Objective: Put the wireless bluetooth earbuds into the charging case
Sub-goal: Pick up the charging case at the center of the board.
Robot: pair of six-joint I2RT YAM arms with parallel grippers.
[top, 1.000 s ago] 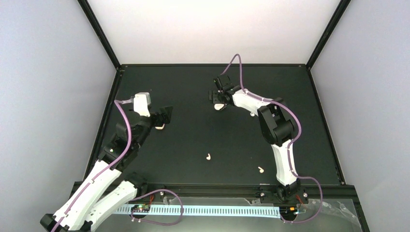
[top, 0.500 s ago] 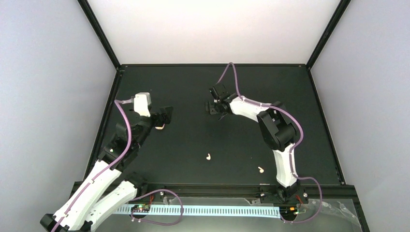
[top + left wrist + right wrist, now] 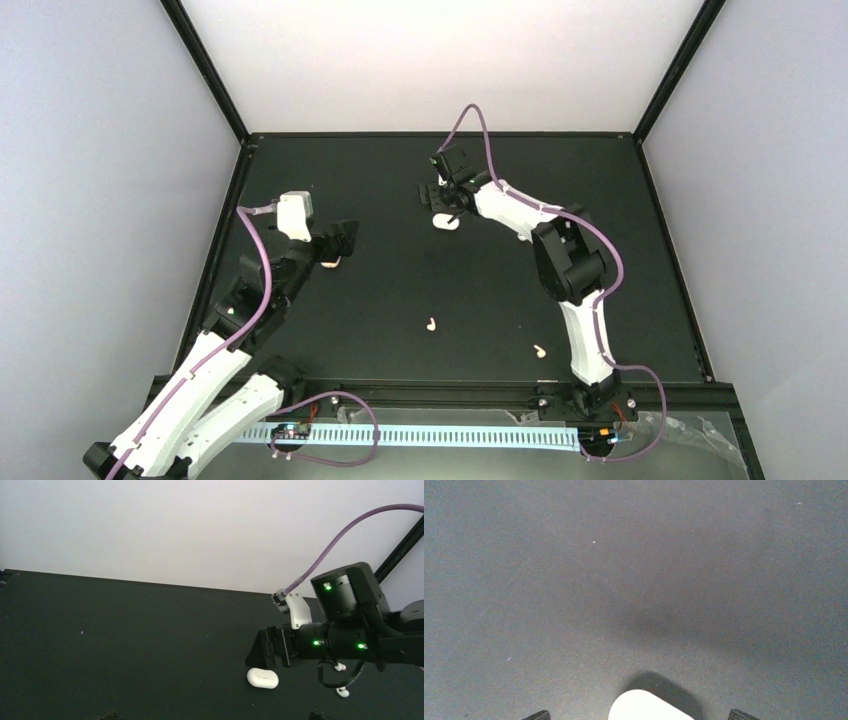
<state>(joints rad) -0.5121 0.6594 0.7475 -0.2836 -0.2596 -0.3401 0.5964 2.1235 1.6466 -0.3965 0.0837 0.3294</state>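
The white pill-shaped charging case (image 3: 446, 222) lies shut on the black table at mid-back. My right gripper (image 3: 438, 196) hovers just behind it, open and empty. In the right wrist view the case (image 3: 644, 708) sits at the bottom edge between my spread fingertips (image 3: 540, 715). Two tiny cream-white earbuds lie apart on the near table, one (image 3: 431, 324) in the middle, one (image 3: 540, 351) to the right. My left gripper (image 3: 342, 238) is open and empty at the left. The left wrist view shows the case (image 3: 262, 678), the right gripper (image 3: 262, 652) above it and the earbuds (image 3: 343, 692) beyond.
A small peach-tan lump (image 3: 330, 264) lies just under my left gripper. The black table (image 3: 400, 290) has a raised black frame on all sides. The right arm's purple cable (image 3: 470, 125) arches above its wrist.
My right gripper passed over the case, hiding it half a second ago, then drew back toward the far side. The case shows again, slightly to the left. The left arm has not moved.
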